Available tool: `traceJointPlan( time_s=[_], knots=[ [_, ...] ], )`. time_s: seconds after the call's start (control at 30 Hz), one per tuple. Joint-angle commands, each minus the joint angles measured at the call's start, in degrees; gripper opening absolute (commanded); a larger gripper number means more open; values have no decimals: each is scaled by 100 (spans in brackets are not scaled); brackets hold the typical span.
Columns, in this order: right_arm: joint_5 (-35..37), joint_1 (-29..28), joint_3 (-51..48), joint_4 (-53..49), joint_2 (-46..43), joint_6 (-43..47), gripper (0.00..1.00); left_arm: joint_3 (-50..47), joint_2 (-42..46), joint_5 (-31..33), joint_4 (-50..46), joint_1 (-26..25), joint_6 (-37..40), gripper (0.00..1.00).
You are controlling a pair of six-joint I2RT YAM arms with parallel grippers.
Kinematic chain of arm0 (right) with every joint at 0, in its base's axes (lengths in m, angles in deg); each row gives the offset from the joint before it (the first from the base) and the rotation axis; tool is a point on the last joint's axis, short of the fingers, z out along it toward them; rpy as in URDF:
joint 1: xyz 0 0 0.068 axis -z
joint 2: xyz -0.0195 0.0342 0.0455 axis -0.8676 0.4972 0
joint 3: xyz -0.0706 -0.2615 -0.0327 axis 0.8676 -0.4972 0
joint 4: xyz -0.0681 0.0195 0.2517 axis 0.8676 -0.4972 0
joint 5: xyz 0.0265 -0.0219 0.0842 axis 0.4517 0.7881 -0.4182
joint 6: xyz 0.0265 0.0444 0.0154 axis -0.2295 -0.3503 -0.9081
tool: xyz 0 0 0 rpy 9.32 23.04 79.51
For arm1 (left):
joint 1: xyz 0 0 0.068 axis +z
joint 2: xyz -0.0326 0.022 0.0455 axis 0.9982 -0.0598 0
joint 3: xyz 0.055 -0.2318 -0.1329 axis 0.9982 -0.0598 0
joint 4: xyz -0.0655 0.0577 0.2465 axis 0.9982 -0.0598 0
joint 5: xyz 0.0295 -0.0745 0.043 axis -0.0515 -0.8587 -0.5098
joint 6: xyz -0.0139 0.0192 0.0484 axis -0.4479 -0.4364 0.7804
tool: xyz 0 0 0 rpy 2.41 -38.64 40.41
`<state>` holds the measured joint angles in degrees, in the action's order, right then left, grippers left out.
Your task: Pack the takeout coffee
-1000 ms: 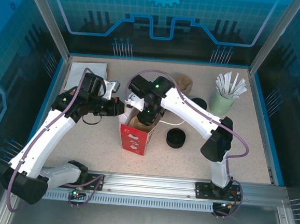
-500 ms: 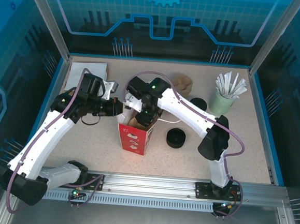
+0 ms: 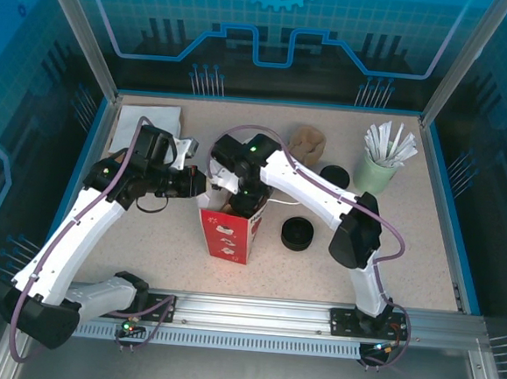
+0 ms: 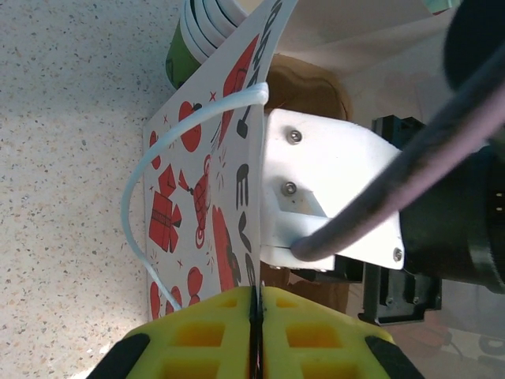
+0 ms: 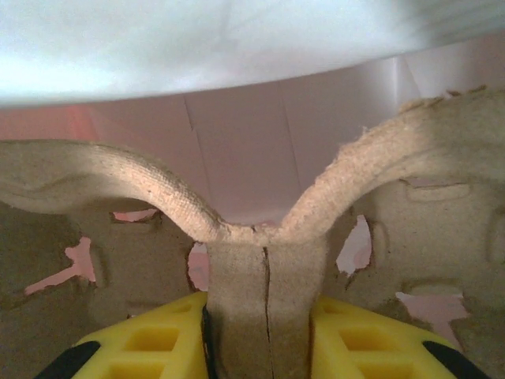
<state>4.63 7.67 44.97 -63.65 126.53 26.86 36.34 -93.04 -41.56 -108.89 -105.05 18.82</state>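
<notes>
A stack of green cups (image 4: 174, 61) sits beyond the bag (image 4: 197, 201) pinched by left jaws.

The mouth of the red-and-white paper bag (image 3: 229, 234) is blocked by the right tool (image 5: 264, 332), clamped on the brown pulp carrier (image 5: 95, 181) inside. The left tool (image 4: 254, 332) pinches the bag's left rim. A black round lid (image 3: 296, 234) stands right of the bag. The desk (image 3: 255, 277) in front of the bag is free.

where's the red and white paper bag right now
In the top view the paper bag stands left of centre, left of the black lid; the left hand pinches its rim and the right hand holds a pulp carrier inside it.
</notes>
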Motion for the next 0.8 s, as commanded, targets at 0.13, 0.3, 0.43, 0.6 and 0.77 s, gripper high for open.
traceJointPlan(
  time_s=[0.13, 0.3, 0.43, 0.6, 0.77],
  knots=[
    [268, -57, -130, -223, 396, 151, 32, 271, 189, -110, -22, 19, -63, 11],
    [334, -66, -273, -141, 468, 207, 32, 288, 194, -100, -8, -31, -82, 11],
    [423, -79, -381, -143, 571, 308, 33, 308, 185, -79, 0, -81, -91, 11],
    [484, -88, -536, -102, 634, 393, 33, 432, 190, 28, -69, -147, -56, 11],
    [450, -122, -639, -57, 730, 456, 34, 451, 207, 168, -85, -217, 14, 11]
  ],
)
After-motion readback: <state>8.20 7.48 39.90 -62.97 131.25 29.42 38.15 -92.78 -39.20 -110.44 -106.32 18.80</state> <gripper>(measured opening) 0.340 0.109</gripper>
